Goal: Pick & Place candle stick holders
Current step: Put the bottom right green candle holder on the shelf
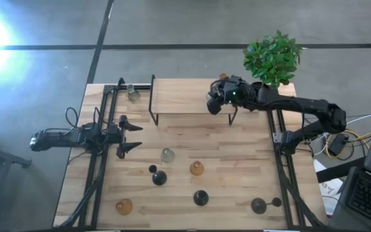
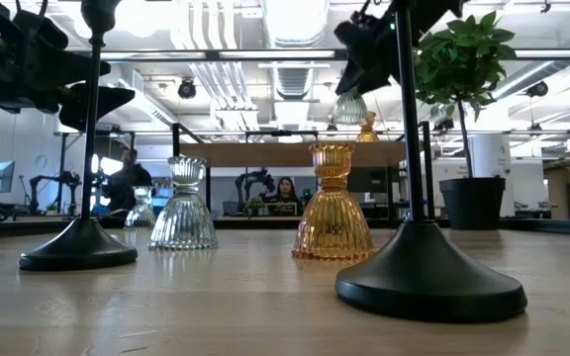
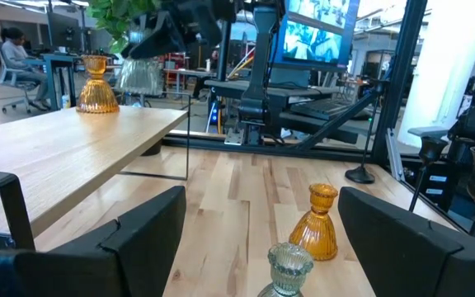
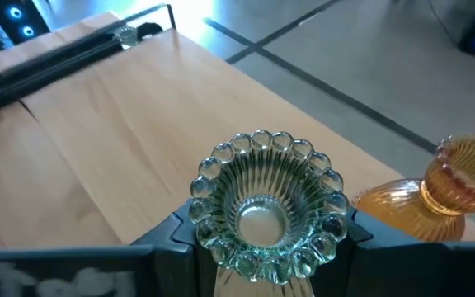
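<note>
Upper right of the high view, the right pincer [image 1: 219,103] grips a clear glass holder [image 4: 264,206] over the wooden shelf [image 1: 182,95]. It looks rigid, slick and breakable, best clamped around its ribbed body. The left pincer [image 1: 131,135] waits open at the desk's [image 1: 237,167] left.

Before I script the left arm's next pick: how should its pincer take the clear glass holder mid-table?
Probably by the narrow neck of the clear glass holder, coming in level from the left pincer side. It stands upright, waisted above a flared ribbed base, so the fingers can seat there.

No readable text, label, brand, number or sign anywhere in these views, except partial white lettering on the right pincer
</note>
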Controlling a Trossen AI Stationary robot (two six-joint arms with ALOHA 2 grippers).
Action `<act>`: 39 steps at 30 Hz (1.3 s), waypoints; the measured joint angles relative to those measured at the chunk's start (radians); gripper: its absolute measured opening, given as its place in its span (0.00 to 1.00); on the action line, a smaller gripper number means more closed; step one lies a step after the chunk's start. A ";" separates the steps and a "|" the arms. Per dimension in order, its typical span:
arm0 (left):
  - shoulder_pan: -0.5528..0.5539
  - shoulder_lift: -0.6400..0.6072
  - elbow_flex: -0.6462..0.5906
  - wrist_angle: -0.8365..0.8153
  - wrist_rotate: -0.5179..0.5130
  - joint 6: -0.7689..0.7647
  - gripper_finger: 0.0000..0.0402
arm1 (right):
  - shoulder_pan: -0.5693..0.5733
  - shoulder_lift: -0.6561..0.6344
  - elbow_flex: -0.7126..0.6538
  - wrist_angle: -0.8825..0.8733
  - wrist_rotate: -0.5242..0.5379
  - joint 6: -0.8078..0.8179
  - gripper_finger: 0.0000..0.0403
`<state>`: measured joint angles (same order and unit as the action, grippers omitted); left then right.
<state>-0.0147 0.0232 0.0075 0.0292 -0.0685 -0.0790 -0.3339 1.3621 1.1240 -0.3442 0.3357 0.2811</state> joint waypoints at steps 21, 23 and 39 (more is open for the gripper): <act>0.000 0.000 0.000 0.000 0.000 0.000 0.81 | -0.054 0.003 -0.193 0.261 -0.004 -0.032 0.30; 0.000 0.000 0.000 0.000 0.000 0.000 0.81 | -0.063 0.003 -0.195 0.260 -0.004 -0.033 0.30; 0.000 0.000 0.000 0.000 0.000 0.000 0.81 | -0.117 0.003 -0.190 0.274 -0.034 -0.076 0.30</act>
<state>-0.0147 0.0234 0.0075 0.0295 -0.0685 -0.0791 -0.4507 1.3655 0.9337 -0.0704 0.3012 0.2054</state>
